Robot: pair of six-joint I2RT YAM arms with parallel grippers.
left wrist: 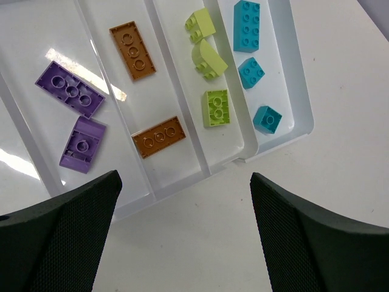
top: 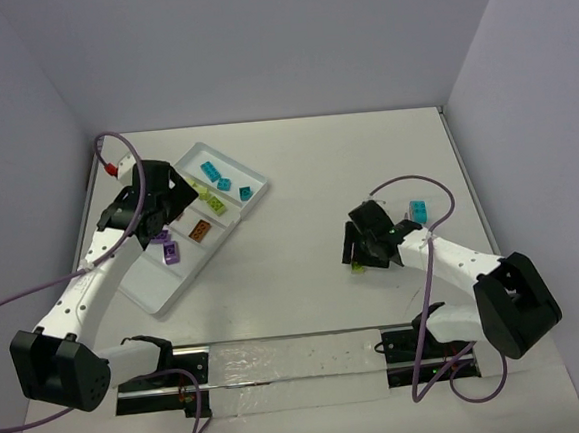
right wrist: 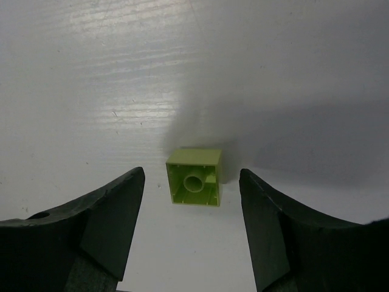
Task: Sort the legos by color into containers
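Right pincer (right wrist: 191, 182) spread astride small lime-green square plastic brick (right wrist: 194, 176) on grey tabletop (right wrist: 91, 73), poised to pinch | left pincer (left wrist: 185, 179) spread, empty, over white plastic tray (left wrist: 301, 91) of colour-sorted bricks (left wrist: 216, 108)

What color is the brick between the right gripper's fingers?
The brick is lime green, clearest in the right wrist view.

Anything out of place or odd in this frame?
Two legos lie outside the tray: a lime green brick, hollow side up, between the open fingers of the right end effector, and a teal brick nearby.
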